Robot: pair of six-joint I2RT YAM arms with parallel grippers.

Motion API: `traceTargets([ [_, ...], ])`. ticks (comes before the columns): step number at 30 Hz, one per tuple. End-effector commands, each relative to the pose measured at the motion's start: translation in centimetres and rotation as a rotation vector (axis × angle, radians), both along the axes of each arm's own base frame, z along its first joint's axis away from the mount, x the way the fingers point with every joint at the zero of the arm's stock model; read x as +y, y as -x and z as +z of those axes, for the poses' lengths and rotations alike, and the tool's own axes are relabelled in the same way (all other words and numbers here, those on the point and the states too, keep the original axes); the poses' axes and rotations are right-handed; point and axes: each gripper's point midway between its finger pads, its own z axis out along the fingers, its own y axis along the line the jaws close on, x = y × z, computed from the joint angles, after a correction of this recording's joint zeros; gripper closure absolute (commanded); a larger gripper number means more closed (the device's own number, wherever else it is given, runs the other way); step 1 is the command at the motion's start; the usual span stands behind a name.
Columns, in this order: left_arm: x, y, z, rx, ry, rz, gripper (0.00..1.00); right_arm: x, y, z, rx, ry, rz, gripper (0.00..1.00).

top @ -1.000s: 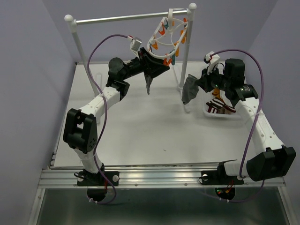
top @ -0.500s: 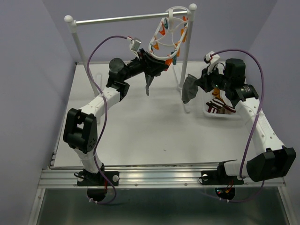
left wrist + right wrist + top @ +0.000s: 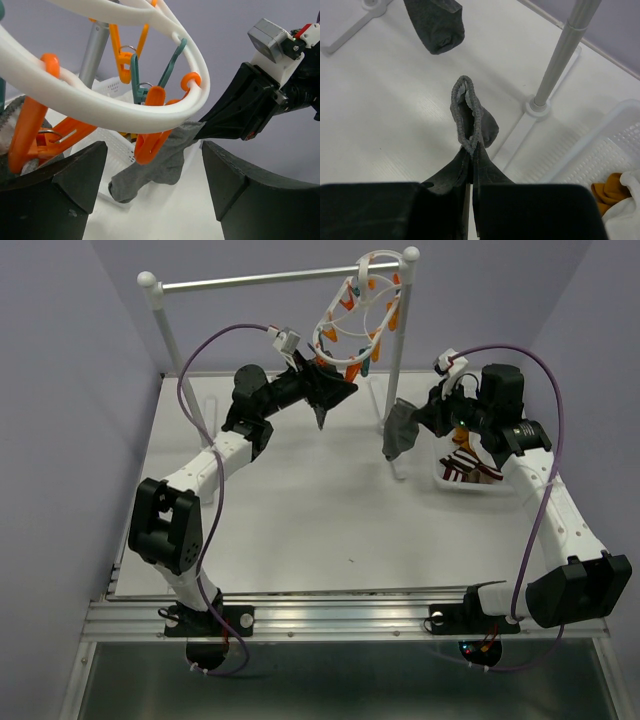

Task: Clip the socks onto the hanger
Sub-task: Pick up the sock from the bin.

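Left pincer (image 3: 332, 392) spread under the hanger (image 3: 125, 112); right pincer (image 3: 471, 150) pinching a grey sock (image 3: 470, 120).
The hanger hangs from the rail stand (image 3: 560, 55) at the table's (image 3: 300, 510) 1 o'clock. A darker sock (image 3: 320, 418) dangles at its 7 o'clock, just beside the left fingers. More socks (image 3: 612, 192) lie in the white basket (image 3: 620, 125) at 3 o'clock.
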Motion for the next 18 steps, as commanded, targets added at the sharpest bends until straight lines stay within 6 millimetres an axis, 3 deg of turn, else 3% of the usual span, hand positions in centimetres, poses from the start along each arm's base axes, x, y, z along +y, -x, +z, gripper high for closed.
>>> traceTargets([
  [1, 0.8, 2.6, 3.3, -0.148, -0.016, 0.008, 0.11, 0.8, 0.2, 2.0, -0.074, -0.025, 0.061, 0.99],
  [6, 0.8, 5.2, 1.9, -0.236, -0.1, -0.063, 0.02, 2.2, 1.9, 2.0, -0.075, -0.039, 0.186, 0.99],
  [14, -1.0, 10.1, -1.9, -0.367, -0.235, -0.238, 0.01, 4.7, 5.3, 3.2, -0.081, -0.112, 0.444, 0.99],
  [18, -1.6, 11.3, -2.3, -0.405, -0.244, -0.3, 0.01, 5.7, 6.6, 3.5, -0.069, -0.14, 0.543, 0.99],
])
